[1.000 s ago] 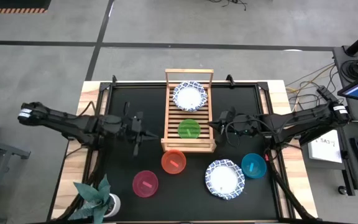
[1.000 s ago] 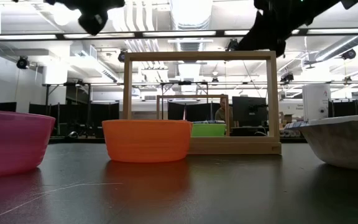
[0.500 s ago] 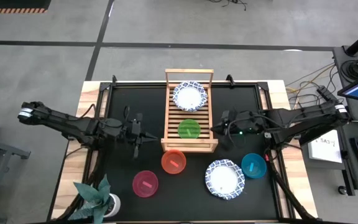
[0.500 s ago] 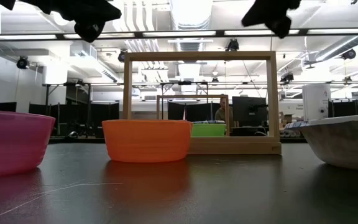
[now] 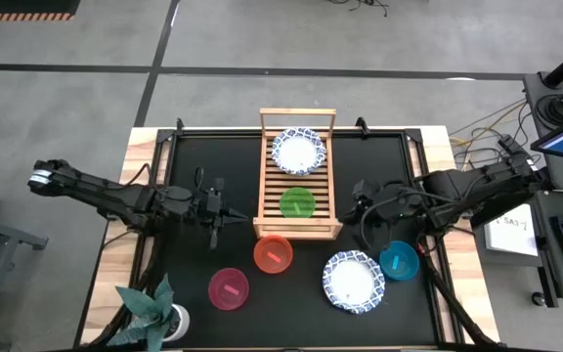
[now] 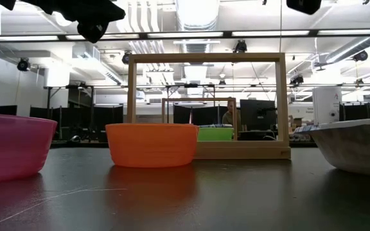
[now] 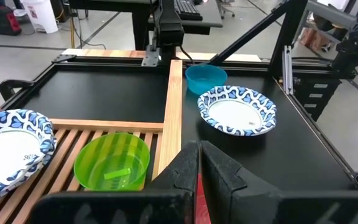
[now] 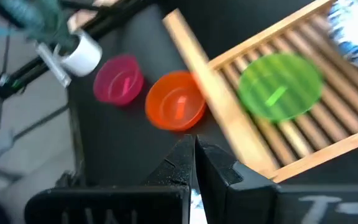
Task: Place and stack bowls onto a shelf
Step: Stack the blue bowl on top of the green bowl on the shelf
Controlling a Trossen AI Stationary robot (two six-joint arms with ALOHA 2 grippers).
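Bowls nearest the front edge of the desk (image 5: 194,156) are the magenta bowl (image 5: 229,289) and the blue-rimmed bowl (image 5: 353,282), with a potted plant (image 5: 154,311) at the front left corner. Just behind them sit the orange-red bowl (image 5: 273,255), close against the shelf's near end, and the teal bowl (image 5: 399,260), just beside the blue-rimmed bowl on its right.

The wooden shelf (image 5: 268,186) lies in the middle of the black mat, its taller frame rail at the far short end. On its slats rest the green bowl (image 5: 297,203), toward the near end, and a second blue-rimmed bowl (image 5: 297,153), toward the far end; the two stand apart, not stacked.

The left tool (image 5: 217,211) hovers over the mat just left of the shelf, level with the green bowl; in the left wrist view its fingers (image 7: 188,171) are closed together and hold nothing. The right tool (image 5: 368,202) hangs over the mat to the right of the shelf, behind the teal bowl; in the right wrist view its fingers (image 8: 182,162) are likewise together and empty.
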